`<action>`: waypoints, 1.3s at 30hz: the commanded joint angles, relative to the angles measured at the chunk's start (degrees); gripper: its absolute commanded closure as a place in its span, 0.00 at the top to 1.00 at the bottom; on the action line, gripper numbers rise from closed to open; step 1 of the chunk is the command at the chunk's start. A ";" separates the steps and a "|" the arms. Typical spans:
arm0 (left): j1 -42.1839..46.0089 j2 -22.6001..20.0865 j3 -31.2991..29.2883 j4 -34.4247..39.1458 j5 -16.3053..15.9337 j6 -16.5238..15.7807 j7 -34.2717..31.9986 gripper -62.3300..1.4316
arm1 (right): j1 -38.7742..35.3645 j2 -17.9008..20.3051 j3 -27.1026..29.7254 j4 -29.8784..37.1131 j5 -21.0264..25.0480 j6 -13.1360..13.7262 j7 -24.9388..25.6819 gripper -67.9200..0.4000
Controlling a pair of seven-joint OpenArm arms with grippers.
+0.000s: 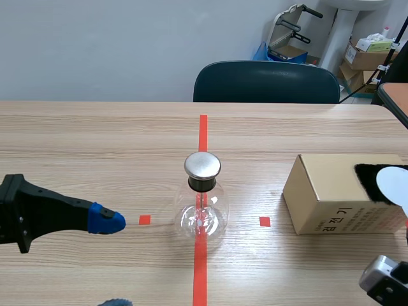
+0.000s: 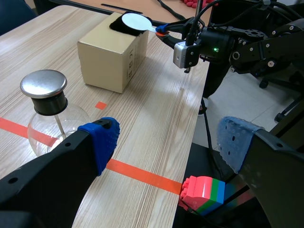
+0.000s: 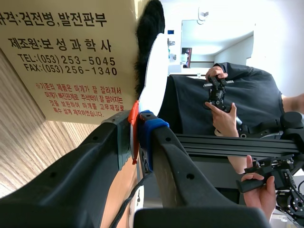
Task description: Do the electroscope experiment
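Wood surface [image 1: 95, 134] held the glass electroscope [image 1: 202, 210] in the middle, on the red line. Left tool [image 2: 168, 142] hung partly open beside it. Right tool [image 3: 137, 128] squeezed the white paddle [image 3: 154, 80] against black fur [image 3: 149, 28] on the box [image 1: 331, 197]. A hard bump from either tool could have tipped the electroscope over.

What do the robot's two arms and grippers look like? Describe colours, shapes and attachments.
Both arms are black. The left gripper has thick tapering fingers with dotted blue pads. The right gripper has similar fingers, one pad blue. Its arm carries a silver box and a green light.
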 commanded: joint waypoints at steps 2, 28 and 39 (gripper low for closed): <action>0.13 0.17 0.04 1.29 0.02 -0.15 -0.98 0.73 | -0.09 0.50 0.28 0.57 0.44 -0.39 0.28 0.02; 0.13 0.17 0.04 1.29 0.00 -0.13 -1.01 0.73 | -2.97 5.33 -13.42 26.14 1.99 4.46 -18.78 0.02; 0.13 0.20 0.04 1.29 0.00 1.05 -1.01 0.73 | -2.80 12.66 -30.42 27.65 -3.28 -1.05 -34.42 0.02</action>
